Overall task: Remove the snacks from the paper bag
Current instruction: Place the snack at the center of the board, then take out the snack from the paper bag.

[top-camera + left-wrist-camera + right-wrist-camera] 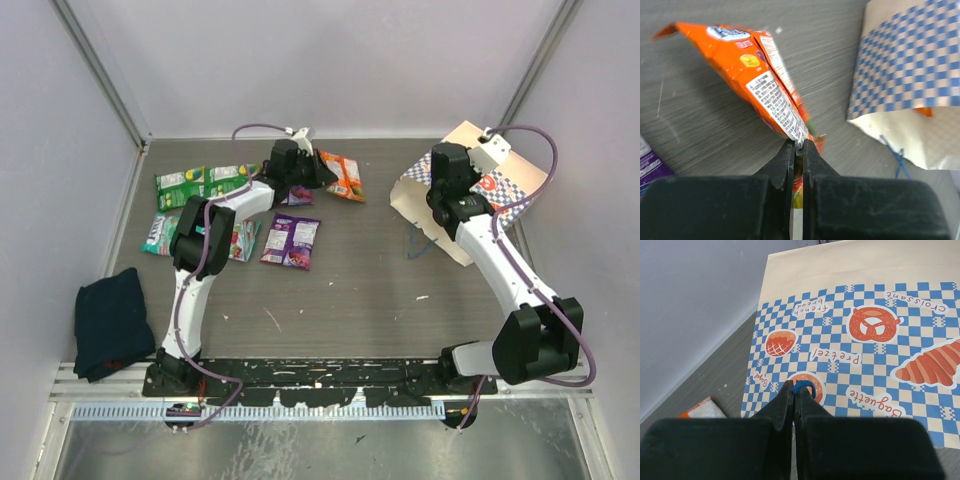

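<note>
Left wrist view shows the left gripper (798, 145) clamped on the corner seam of an orange packet (755, 75), which slopes away from the jaws over the grey table (700, 130); whether its far tip touches the surface I cannot tell. The paper bag (910, 65) lies on its side just to the right, its cream mouth facing the packet. In the right wrist view the right gripper (794, 387) is closed on the bag's blue cord handle (803, 386), pinching it against the checkered side. From above, the bag sits at the far right of the table, and the other snacks lie well apart from it at far left: two green packets (205, 183), two teal packets (158, 232) and two purple packets (292, 240), with a dark blue cloth (110, 322) nearer the arm bases. The main risk, as I judge it, is the thin hold on the orange packet: glossy film pinched only at a corner could slide out or swing if the arm moves fast, dropping it short of the group or back against the bag. A release above a purple packet could also leave the two overlapping. On the right, a thin cord gives poor control; a pull could tip or drag the light bag rather than steady it, or the cord could slip free. The bag's interior is hidden, so I cannot tell if anything is left inside.
</note>
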Tool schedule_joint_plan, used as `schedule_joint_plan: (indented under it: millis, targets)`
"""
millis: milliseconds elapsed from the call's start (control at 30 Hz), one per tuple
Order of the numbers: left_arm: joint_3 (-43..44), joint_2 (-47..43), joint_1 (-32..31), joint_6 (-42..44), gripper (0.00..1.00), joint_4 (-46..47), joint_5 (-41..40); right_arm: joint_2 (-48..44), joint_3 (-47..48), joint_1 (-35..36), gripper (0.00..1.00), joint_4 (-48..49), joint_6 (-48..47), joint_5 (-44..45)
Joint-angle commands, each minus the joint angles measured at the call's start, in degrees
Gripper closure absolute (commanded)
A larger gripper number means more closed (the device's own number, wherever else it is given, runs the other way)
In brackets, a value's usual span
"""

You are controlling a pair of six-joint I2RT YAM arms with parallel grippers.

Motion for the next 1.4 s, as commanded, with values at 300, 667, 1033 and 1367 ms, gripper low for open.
schedule_joint_plan:
  millis: [300,667,1033,1367]
  targets:
    - [2.0,-10.0,0.1,10.6,0.02,-12.3,-5.9,-3.5,-0.2,0.1,1.0,1.1,0.3,-3.1]
    - [-18.2,-40.6,-0.3,15.0,0.02,-16.4,-43.5,-2.7,1.8,6.2,1.0,-1.3,3.4,1.9]
    - [-44.9,-48.8,-6.2,-16.7,0.17,11.3,-24.1,5.3,12.8,26.2,1.0,-6.9,11.7,17.3]
    - [-29.2,-36.6,-4.1,-12.6,0.01,0.0,-1.2,10.0,19.0,32.8,1.0,-2.6,-7.8,21.1]
